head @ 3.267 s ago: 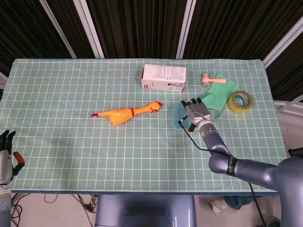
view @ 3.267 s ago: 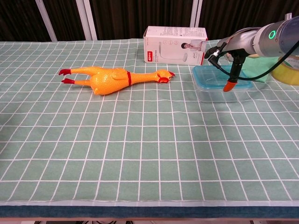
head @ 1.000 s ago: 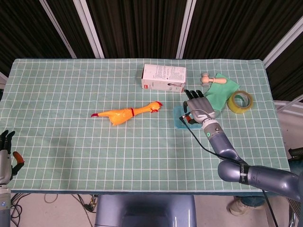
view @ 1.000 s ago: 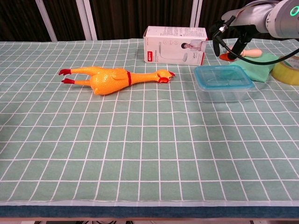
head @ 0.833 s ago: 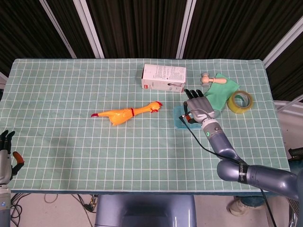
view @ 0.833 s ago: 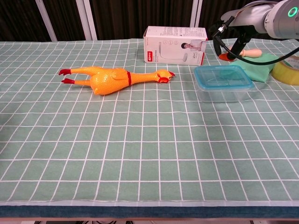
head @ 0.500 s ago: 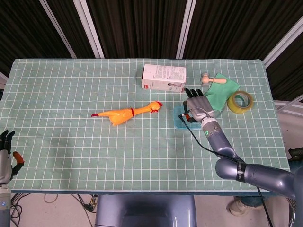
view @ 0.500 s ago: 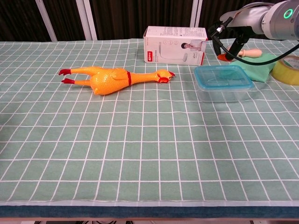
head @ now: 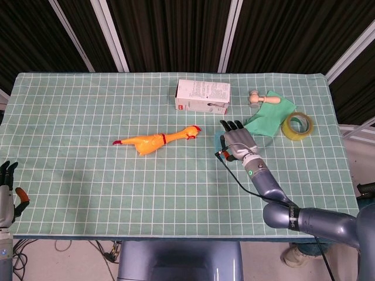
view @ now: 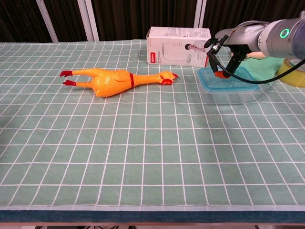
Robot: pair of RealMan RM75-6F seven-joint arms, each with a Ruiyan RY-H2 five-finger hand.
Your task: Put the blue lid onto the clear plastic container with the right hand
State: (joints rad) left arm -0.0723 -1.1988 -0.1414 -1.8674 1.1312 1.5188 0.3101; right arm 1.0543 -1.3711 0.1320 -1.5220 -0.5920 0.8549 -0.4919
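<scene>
The blue lid [view: 228,78] sits on the clear plastic container [view: 227,93], just right of the rubber chicken [view: 114,79]. The right hand [view: 223,56] hovers over the lid's left part, fingers apart, holding nothing. The left hand [head: 7,190] hovers over the table's left end, fingers spread.

Head view: right robot hand [head: 238,142] hides most of container [head: 218,140] & blue lid [head: 217,137]. Left robot hand [head: 8,186] cut by left edge. Chest view: tape roll [view: 294,70] cut at right edge.
</scene>
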